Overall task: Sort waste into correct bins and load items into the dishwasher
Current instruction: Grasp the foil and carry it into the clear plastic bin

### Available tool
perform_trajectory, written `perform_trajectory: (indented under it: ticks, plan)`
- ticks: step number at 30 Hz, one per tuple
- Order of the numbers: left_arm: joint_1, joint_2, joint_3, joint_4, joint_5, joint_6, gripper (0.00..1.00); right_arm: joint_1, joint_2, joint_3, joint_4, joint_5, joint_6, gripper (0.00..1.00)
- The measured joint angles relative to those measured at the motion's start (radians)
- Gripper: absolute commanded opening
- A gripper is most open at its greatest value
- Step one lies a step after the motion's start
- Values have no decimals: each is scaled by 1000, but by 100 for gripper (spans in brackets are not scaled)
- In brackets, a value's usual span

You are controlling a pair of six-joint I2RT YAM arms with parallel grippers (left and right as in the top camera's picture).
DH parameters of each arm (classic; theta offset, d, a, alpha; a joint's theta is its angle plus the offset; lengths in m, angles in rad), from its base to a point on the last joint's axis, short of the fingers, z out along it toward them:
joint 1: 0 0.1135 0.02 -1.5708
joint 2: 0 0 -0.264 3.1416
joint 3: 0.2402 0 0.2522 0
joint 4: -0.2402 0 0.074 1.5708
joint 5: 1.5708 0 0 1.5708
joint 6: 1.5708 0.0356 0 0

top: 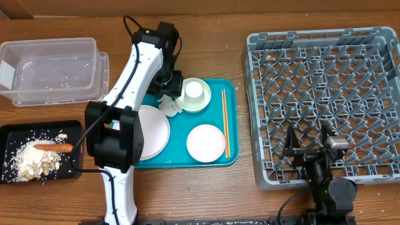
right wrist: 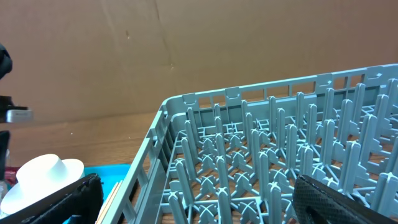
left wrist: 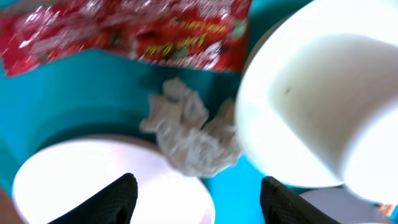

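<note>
One plate (top: 156, 131) partly under arm (top: 127, 80)

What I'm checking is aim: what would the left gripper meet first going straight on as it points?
Probably the crumpled tissue on the teal tray, centred ahead of the left gripper, fingers open; depth is unclear.

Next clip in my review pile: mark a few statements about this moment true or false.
1. The dish rack holds no dishes. True.
2. The orange sausage stick lies in the clear tub. False: it lies in the black tray, among food scraps.
3. The chopsticks lie on the teal tray. True.
4. The left gripper is shut on the crumpled tissue. False: its jaws are open, and the tissue lies on the teal tray ahead of them.
5. The right gripper is open. True.
</note>
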Motion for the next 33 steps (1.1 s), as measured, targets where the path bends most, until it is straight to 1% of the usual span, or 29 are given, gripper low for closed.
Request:
perform_trajectory:
  ticks: [2,4,13,21,27,31,33]
  plan:
    - [5,0,0,-4,-6,-10,56,0,0,0,0,0,0,100]
    - [11,0,0,-10,-8,-16,56,0,0,0,0,0,0,100]
    - [17,0,-35,21,-8,-19,63,0,0,0,0,0,0,100]
    - [17,0,-138,99,-8,-40,63,0,0,0,0,0,0,100]
    - [17,0,-162,122,-8,-42,64,0,0,0,0,0,0,100]
    - [17,0,-176,173,-7,-45,65,0,0,0,0,0,0,100]
    - [17,0,-191,200,-7,-45,63,0,0,0,0,0,0,100]
